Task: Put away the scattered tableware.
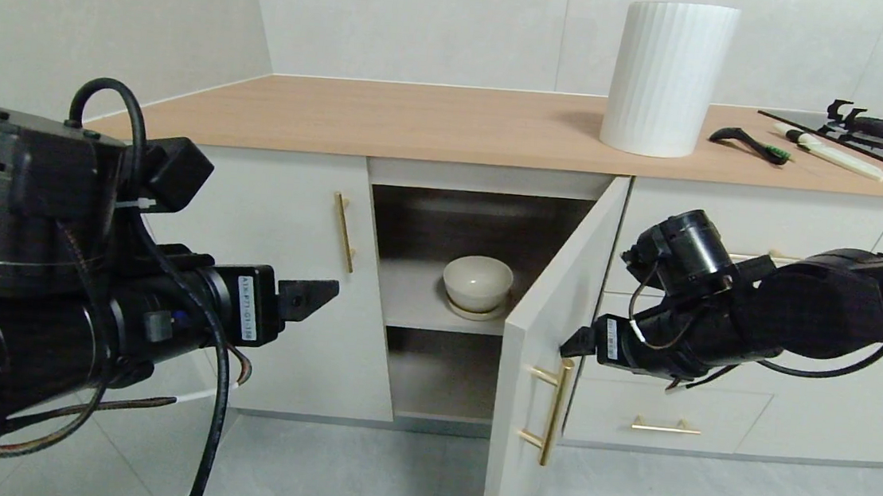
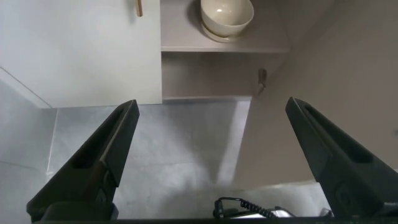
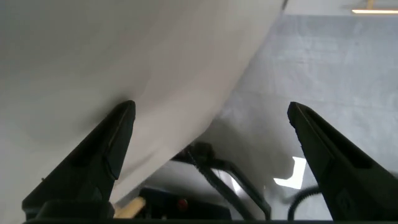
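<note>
**Cream round glossy bowl (image 1: 477, 281) sitting inside the open white cabinet (image 1: 440, 264), both grippers holding nothing**

So the bowl is sitting upright on the cabinet's middle shelf, toward the front edge. It's resting on what's looking like a flat cream plate (image 1: 474, 312) of the same colour. The shelf space below it is showing nothing but bare board.

The cabinet's white flat door (image 1: 558, 290) is swinging wide open on the right side. Its slim gold bar handle (image 1: 553, 408) is facing outward.

The black left gripper (image 2: 211, 109) is hanging in front of the cabinet's closed left door, well apart from the bowl. Its fingers are spreading wide and gripping nothing.

The black right gripper (image 1: 573, 343) is sitting right at the open door's outer face, just by the top end of the gold handle. Its fingers are also gaping wide with nothing between them. I can't tell if it's actually touching the door.

Up on the light wooden countertop (image 1: 420, 122) over the cabinet, a tall white ribbed container (image 1: 664, 76) is standing above the door. A black-handled brush with green bristles (image 1: 750, 143) and a long white utensil (image 1: 833, 154) are lying further right of it.
</note>
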Controlling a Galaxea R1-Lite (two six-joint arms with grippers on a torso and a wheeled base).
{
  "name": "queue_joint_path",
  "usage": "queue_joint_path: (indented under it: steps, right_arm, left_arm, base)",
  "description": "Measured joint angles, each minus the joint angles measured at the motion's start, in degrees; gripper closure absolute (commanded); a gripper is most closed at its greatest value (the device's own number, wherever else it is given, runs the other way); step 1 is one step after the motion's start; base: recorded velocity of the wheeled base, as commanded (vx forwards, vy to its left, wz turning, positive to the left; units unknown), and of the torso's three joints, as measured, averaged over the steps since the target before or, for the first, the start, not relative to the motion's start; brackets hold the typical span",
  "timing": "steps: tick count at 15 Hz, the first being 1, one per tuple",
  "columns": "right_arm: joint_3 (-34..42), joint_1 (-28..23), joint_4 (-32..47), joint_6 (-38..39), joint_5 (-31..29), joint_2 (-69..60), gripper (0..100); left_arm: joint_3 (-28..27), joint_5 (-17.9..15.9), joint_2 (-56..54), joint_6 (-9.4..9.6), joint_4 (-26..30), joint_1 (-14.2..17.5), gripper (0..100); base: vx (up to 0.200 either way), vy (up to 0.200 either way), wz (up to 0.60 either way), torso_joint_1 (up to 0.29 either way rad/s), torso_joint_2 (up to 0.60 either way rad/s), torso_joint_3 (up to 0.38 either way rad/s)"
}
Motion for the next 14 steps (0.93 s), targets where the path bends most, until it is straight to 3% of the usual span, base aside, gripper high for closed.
queue_joint_path:
  steps: [4, 10, 14]
  right_arm:
    - [-6.6, 0.0, -0.1, 0.2, -0.1, 5.8, 0]
    - [-8.3, 0.0, -0.1, 0.5, -0.3, 9.1, 0]
    - [-8.3, 0.0, -3.3, 2.0, -0.6, 10.4, 0]
  left_arm:
    - [-0.4, 0.2, 0.1, 1.28, 0.0, 0.0, 0]
    - [-0.1, 0.2, 0.2, 1.76, 0.3, -0.1, 0]
    - [0.0, 0.2, 0.0, 2.13, 0.2, -0.1, 0]
  base:
    - [0.0, 0.0, 0.0, 0.0, 0.0, 0.0]
    - [0.0, 0.0, 0.0, 0.0, 0.0, 0.0]
    - [0.2, 0.0, 0.0, 0.0, 0.0, 0.006]
